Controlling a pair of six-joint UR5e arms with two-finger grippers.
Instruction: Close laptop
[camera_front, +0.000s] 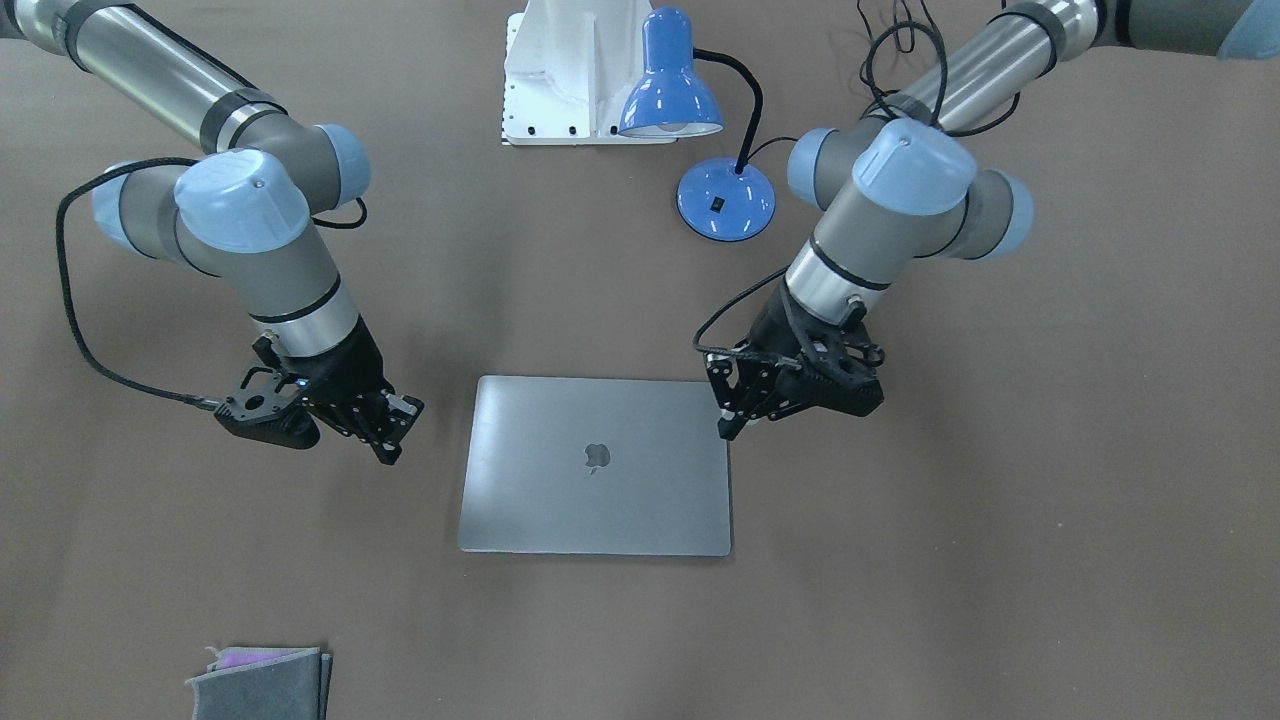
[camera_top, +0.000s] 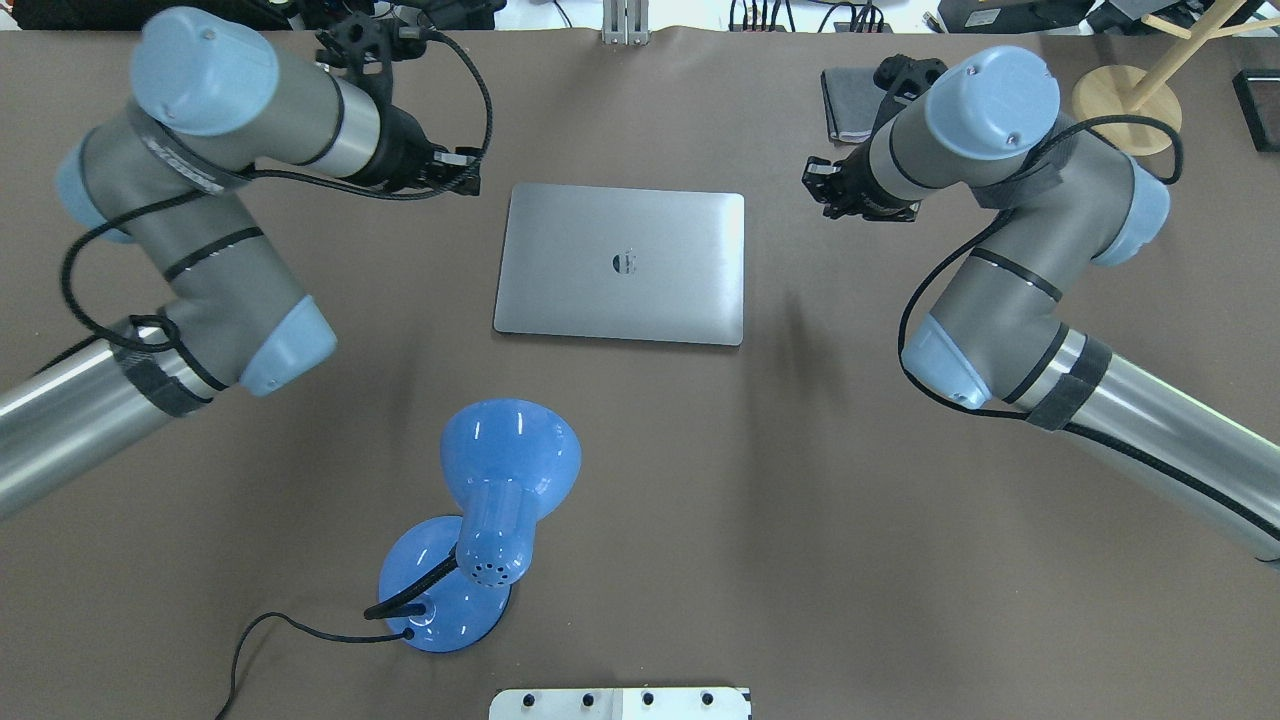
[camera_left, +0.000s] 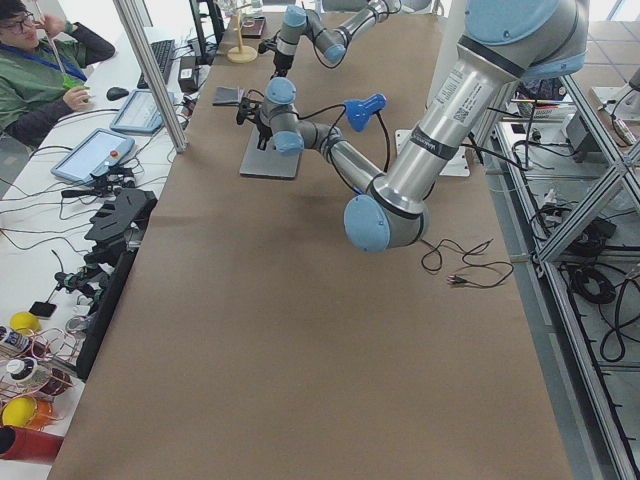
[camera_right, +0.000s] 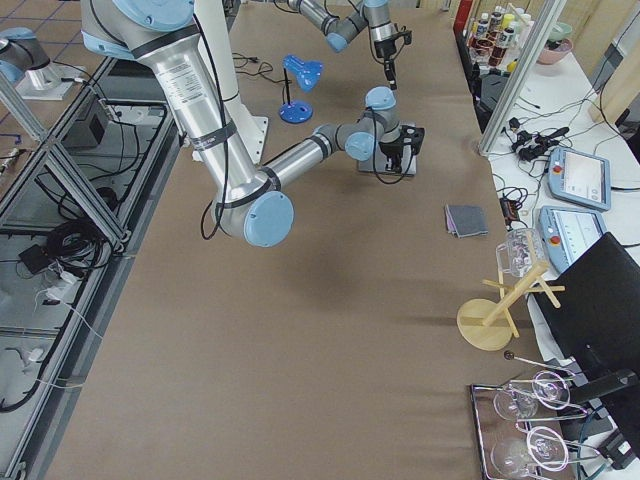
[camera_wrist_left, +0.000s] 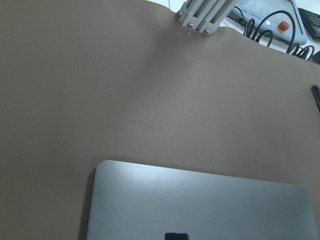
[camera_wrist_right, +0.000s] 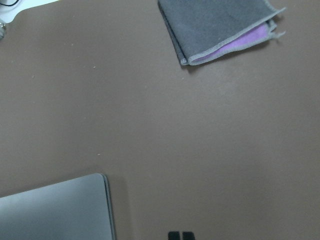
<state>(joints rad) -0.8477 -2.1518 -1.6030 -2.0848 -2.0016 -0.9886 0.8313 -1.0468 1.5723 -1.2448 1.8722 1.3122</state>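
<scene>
Since both of my claws hang off the laptop's ends, I start with them. My left claw (camera_front: 728, 425) has its fingers drawn narrow, nearly together, and holds nothing. My right claw (camera_front: 392, 445) is the same, its two pads side by side in the right wrist view.

Between them lies the thin space-grey metal laptop (camera_front: 595, 465), flat on the brown table (camera_front: 900, 600), its long axis running from one claw towards the other. The left claw is just beside one short edge and is the nearer; the right stands clearly off the other.

The lid is already down, so I judge the closing done. At most a light press from the left claw remains.

The lid's dark apple logo (camera_front: 597, 457) is the only mark. I can read no writing anywhere.
</scene>
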